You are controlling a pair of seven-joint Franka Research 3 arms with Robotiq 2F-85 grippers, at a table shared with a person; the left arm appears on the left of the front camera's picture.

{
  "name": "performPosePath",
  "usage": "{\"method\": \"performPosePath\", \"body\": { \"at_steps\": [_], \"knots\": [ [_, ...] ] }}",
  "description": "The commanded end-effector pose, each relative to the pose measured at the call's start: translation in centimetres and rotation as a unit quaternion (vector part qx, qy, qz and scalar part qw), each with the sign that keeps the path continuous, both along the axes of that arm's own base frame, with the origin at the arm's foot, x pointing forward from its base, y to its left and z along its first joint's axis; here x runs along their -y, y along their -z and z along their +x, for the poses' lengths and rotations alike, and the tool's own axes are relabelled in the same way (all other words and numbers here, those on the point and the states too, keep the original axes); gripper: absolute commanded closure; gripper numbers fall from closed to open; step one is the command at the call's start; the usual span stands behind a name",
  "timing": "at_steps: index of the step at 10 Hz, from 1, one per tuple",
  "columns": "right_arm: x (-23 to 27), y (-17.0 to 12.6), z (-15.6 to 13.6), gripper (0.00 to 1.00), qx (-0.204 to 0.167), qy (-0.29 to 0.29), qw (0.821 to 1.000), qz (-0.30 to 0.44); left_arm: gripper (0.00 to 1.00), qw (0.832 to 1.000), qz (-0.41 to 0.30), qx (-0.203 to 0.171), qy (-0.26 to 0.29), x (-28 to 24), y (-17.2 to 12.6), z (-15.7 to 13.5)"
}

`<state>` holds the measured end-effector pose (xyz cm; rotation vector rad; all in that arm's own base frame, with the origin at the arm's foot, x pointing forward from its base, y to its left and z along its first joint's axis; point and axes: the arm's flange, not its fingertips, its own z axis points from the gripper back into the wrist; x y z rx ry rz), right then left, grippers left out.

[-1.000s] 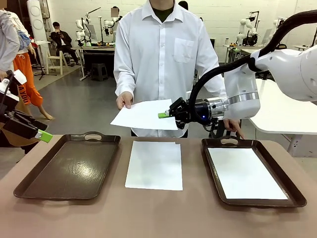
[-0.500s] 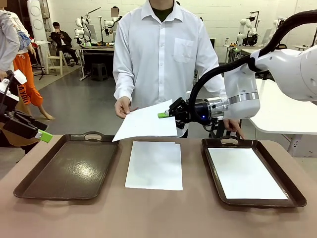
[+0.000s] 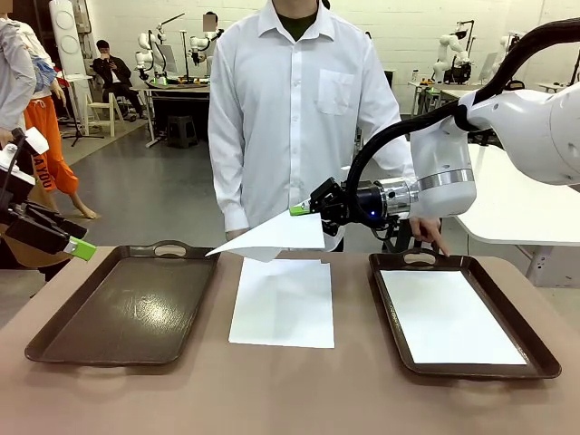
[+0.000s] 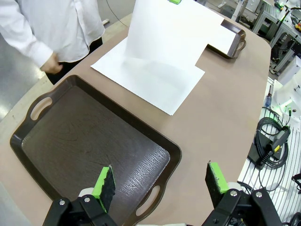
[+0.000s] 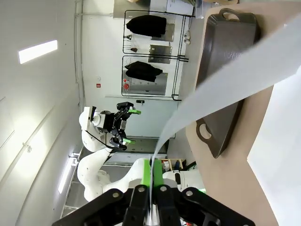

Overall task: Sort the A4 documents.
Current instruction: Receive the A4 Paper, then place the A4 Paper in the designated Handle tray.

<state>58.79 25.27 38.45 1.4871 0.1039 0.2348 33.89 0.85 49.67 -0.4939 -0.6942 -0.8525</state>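
Where it hangs above the desk, one A4 sheet is pinched about midway along its right edge by the right fingers. They are clamped flat on the paper with no gap between the green pads, a grip the right wrist view shows edge-on. From that grip the sheet droops down to the left, its low corner ending near the far right rim of the left tray. Directly beneath it a second sheet lies flat on the desk between the two dark brown trays, and a third sheet lies inside the right tray. A person in a white shirt stands at the far edge just behind the held sheet. One hand is lowered by the right tray's far handle, partly hidden by the right arm, and the other hand is at the person's side in the left wrist view. The left fingers are spread wide and grasp nothing, held in the air at the desk's left side, looking down on a handle end of the left tray.
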Motion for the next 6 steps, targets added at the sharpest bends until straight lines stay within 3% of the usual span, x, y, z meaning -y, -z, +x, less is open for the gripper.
{"method": "performPosePath", "body": {
  "at_steps": [1, 6],
  "knots": [
    [0.01, 0.06, 0.06, 1.00, 0.000, 0.003, 1.000, -0.003, 0.00, 1.000, -0.007, 0.005, 0.008, -0.15, 0.12, 0.09],
    [0.01, 0.06, 0.06, 1.00, 0.000, 0.003, 1.000, -0.003, 0.00, 1.000, -0.007, 0.005, 0.008, -0.15, 0.12, 0.09]
  ]
}}
